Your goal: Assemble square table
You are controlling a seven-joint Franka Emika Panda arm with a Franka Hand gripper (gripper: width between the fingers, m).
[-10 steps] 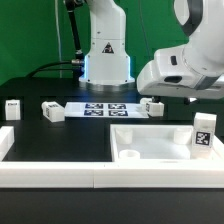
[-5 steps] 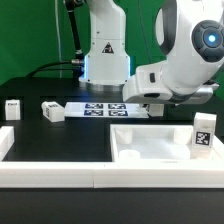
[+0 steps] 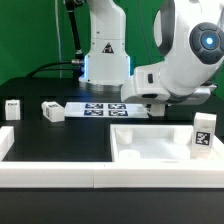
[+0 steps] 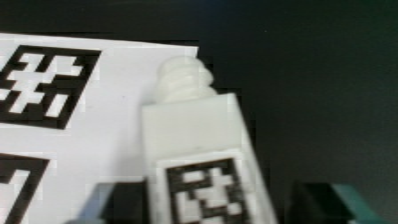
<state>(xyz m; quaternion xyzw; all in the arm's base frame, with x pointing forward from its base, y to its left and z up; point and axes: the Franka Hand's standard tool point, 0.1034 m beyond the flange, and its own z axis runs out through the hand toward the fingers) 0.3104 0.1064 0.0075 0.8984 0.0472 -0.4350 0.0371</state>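
Looking from outside, we are seeing the arm (image 3: 185, 60) hanging low over the marker board (image 3: 100, 108) at its end on the exterior view's right, hiding its fingers. The panel (image 3: 150, 148) is lying nearer us. From the wrist, the gripper (image 4: 222, 205) is standing released, fingertips either side of a lying leg (image 4: 192, 130). Its long axis is running straight out from the jaws, screw end farthest, at the marker board's edge.

Count: one square panel (image 3: 160, 150); four legs (image 3: 52, 111), one flanked by the gripper (image 4: 222, 205); one marker board (image 3: 105, 108); one border rail (image 3: 50, 176).
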